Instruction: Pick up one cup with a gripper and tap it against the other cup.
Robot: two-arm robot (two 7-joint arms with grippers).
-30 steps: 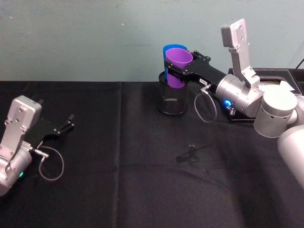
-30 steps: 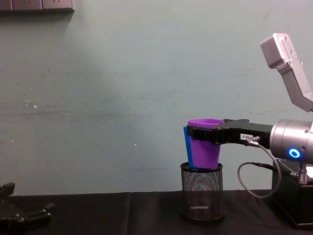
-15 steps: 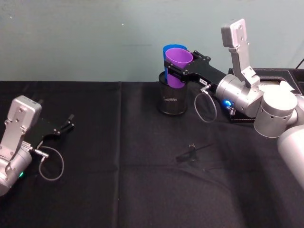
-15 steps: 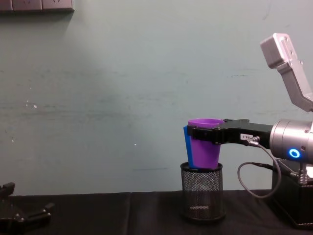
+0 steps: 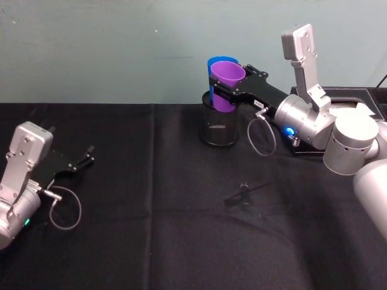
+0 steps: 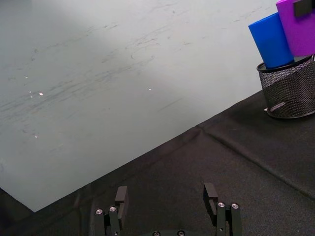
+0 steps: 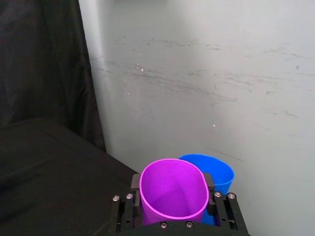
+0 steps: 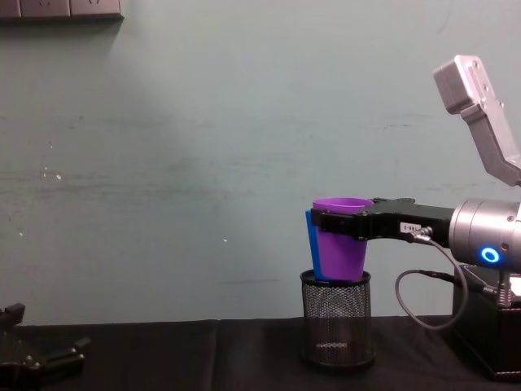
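- Right gripper [image 5: 228, 78], the black long-jawed one with the small white label on a silver wrist with a blue ring light, reaches in from about 3 o'clock in the head view. It's up off the table at roughly 12 o'clock.
- Its jaws are closed partway, only as wide as the cup they clamp, one on each side just under the rim. That cup is the plain purple tapered plastic tumbler [image 8: 340, 252], held upright with the mouth up.
- The bright blue smooth plastic tumbler [image 5: 216, 62] sits at the purple one's 10 o'clock in the head view, on the wall side. The two are right up against each other and I can't spot any gap.
- The blue tumbler stands with its base on top of the round black wire-mesh pen holder [image 8: 336, 322], leaning slightly. The holder is on the black tablecloth [image 5: 151, 241] at 12 o'clock.
- The purple tumbler's bottom is level with the holder's rim. I honestly can't tell whether it dips inside or just hangs in front.
- Left gripper [image 5: 91, 154], plain black with no label, is parked low over the cloth at about 8 o'clock. Its jaws are spread wide with nothing between them.
- A black box [image 5: 363, 96] sits behind the right arm at about 2 o'clock.
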